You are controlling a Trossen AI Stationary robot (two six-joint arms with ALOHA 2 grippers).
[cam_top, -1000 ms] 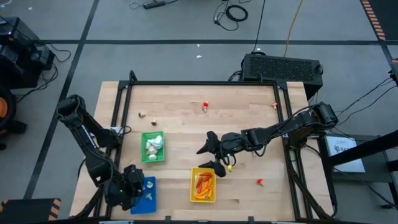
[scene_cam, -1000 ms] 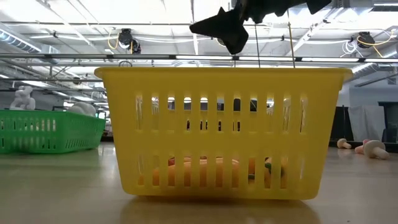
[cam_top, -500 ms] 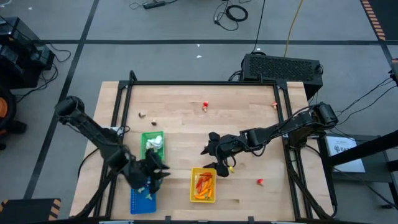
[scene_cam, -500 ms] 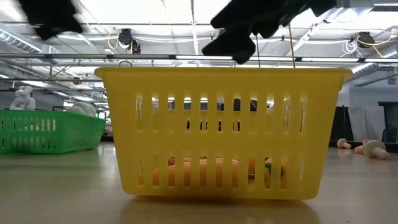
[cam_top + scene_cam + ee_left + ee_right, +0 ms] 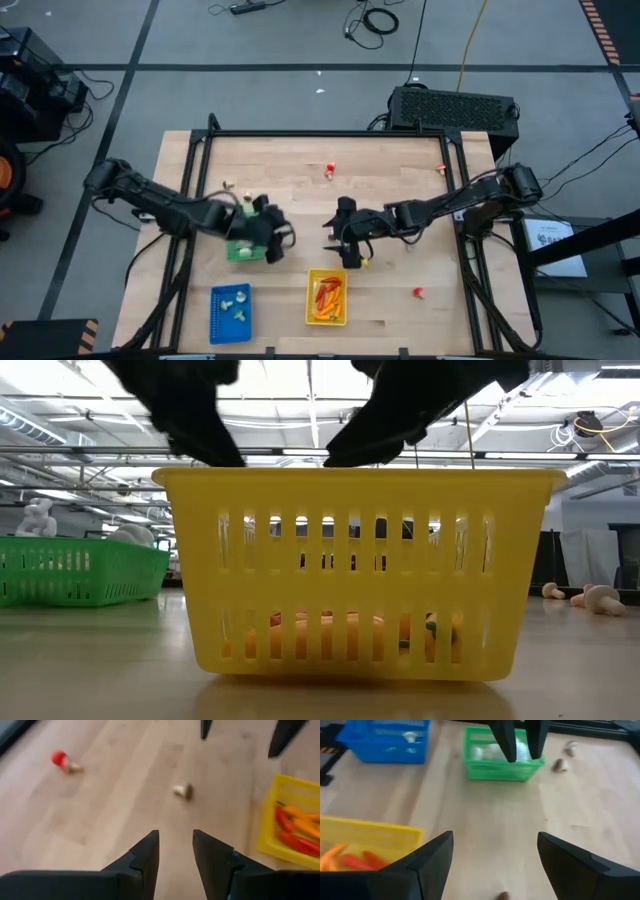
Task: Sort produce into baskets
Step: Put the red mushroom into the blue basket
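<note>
The green basket (image 5: 243, 247) holds white bulbs, the blue basket (image 5: 230, 312) a few small pieces, and the yellow basket (image 5: 327, 297) orange and red pieces. My left gripper (image 5: 281, 238) hovers at the green basket's right end. Its fingers are slightly apart and empty in the left wrist view (image 5: 175, 845). My right gripper (image 5: 336, 240) hovers over the table just beyond the yellow basket. It is wide open and empty in the right wrist view (image 5: 495, 857). A small tan piece (image 5: 182, 791) lies on the wood under my right gripper.
Loose pieces lie on the table: red ones at the far middle (image 5: 329, 170), far right (image 5: 441, 168) and near right (image 5: 418, 292), and a small one at the far left (image 5: 228, 185). A black frame (image 5: 330, 133) borders the table's far edge. The yellow basket (image 5: 355, 570) fills the low view.
My left gripper has swung up from the blue basket at the near left and gone toward the far edge and the right. It now hovers at the green basket's right end. My right gripper has stayed open and drawn slightly away from the yellow basket.
</note>
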